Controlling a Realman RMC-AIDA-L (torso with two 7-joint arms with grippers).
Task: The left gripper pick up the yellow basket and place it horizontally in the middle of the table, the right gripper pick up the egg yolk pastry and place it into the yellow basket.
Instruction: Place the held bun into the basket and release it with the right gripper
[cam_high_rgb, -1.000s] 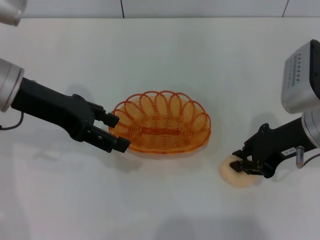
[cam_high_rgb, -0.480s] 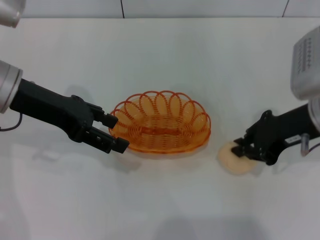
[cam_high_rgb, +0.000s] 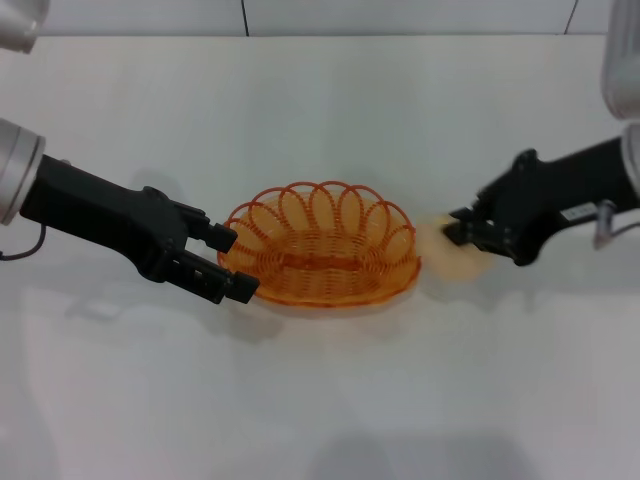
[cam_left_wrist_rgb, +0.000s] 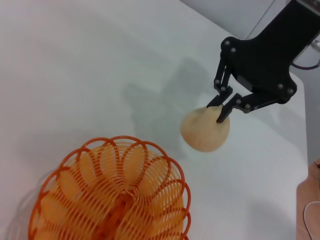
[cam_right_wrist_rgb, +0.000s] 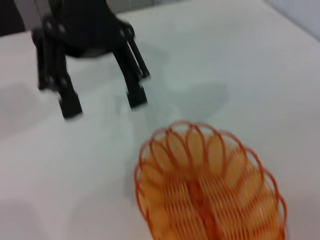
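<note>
White counter (cam_high_rgb: 330, 120) stretches bare toward its far edge and across the near side. At its middle sits the yellow basket (cam_high_rgb: 322, 245), long axis running left to right, mouth up. Just off its left end the left pincer (cam_high_rgb: 228, 264) hangs spread and empty. Just right of the basket, the right pincer (cam_high_rgb: 457, 228) is clamped on the egg yolk pastry (cam_left_wrist_rgb: 205, 129), raised above the counter and partly hidden by the fingers.
</note>
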